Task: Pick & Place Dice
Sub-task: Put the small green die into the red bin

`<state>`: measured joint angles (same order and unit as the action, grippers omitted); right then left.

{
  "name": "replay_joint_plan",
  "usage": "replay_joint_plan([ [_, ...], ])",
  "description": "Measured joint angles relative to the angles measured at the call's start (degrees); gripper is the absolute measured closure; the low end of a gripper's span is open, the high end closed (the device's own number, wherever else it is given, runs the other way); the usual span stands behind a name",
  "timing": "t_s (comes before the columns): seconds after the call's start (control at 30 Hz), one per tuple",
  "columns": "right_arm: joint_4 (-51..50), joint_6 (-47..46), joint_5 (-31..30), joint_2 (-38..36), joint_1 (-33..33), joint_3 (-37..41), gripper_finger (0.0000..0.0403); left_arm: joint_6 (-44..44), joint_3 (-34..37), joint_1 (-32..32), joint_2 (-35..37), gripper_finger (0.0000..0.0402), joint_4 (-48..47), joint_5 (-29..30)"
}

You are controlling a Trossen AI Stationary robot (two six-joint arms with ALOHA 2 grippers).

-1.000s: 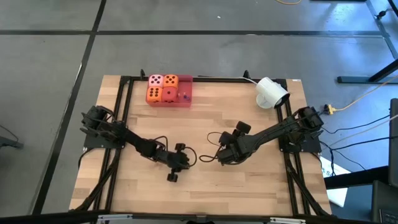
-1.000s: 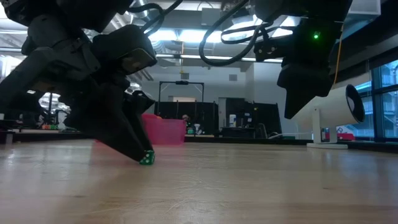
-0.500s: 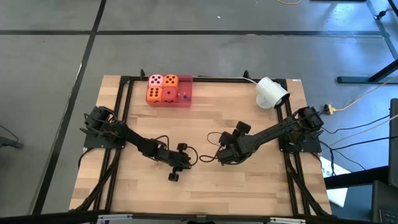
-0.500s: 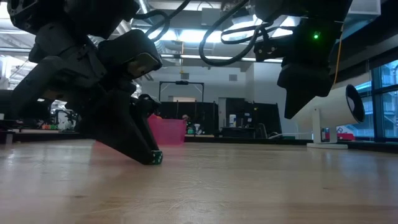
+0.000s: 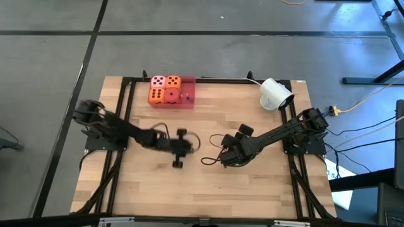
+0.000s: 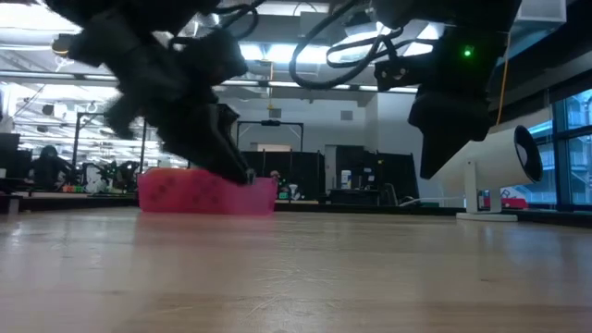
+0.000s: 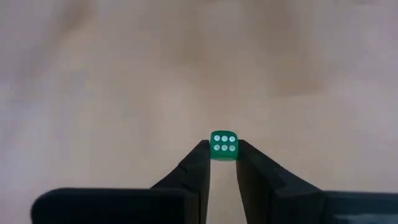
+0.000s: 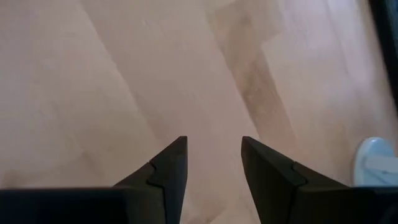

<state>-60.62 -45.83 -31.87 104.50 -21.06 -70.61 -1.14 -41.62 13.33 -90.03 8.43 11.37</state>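
Four soft dice sit together in the red tray [image 5: 188, 96] at the table's far edge: pink [image 5: 158, 81], orange [image 5: 173, 81], orange [image 5: 155, 96] and red [image 5: 171, 96]. In the low view the tray [image 6: 205, 193] stands behind my left gripper. My left gripper [image 5: 188, 149] [image 6: 243, 175] hangs over the table's middle, shut on a tiny green cube with white pips [image 7: 224, 145]. My right gripper [image 8: 214, 163] [image 5: 219, 159] is open above bare wood, right of centre, touching nothing. My left gripper pinches the tiny green cube [image 7: 224, 145] between its two fingertips [image 7: 200, 155], one on each opposite side, only at their free ends. The face with six white pips looks back toward the wrist camera. In the low view the fingers slant downward, and the cube is lifted clear of the table.
A white rounded camera-like device [image 5: 275, 93] stands at the far right corner, and its edge shows in the right wrist view [image 8: 376, 163]. Black frame rails [image 5: 124, 113] run along the table's left and right sides. Tiny coloured beads [image 5: 187, 97] lie in the tray's right part.
My left gripper, now shut on the green cube, has risen from the tabletop and moved toward the far edge and the tray. The cube, which was touching the wood a second ago, is now lifted clear. My right arm has kept still.
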Motion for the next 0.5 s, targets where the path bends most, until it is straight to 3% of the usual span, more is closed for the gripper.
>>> replay_joint_plan([
  [0.23,2.2,0.0,1.3,0.0,0.0,0.0,0.0250,4.4,0.0,-15.2,7.6,0.0341,-8.0,7.1],
  [0.5,3.4,0.0,1.3,0.0,0.0,0.0,0.0250,11.2,-4.0,-34.2,7.5,0.0342,-8.9,0.4],
])
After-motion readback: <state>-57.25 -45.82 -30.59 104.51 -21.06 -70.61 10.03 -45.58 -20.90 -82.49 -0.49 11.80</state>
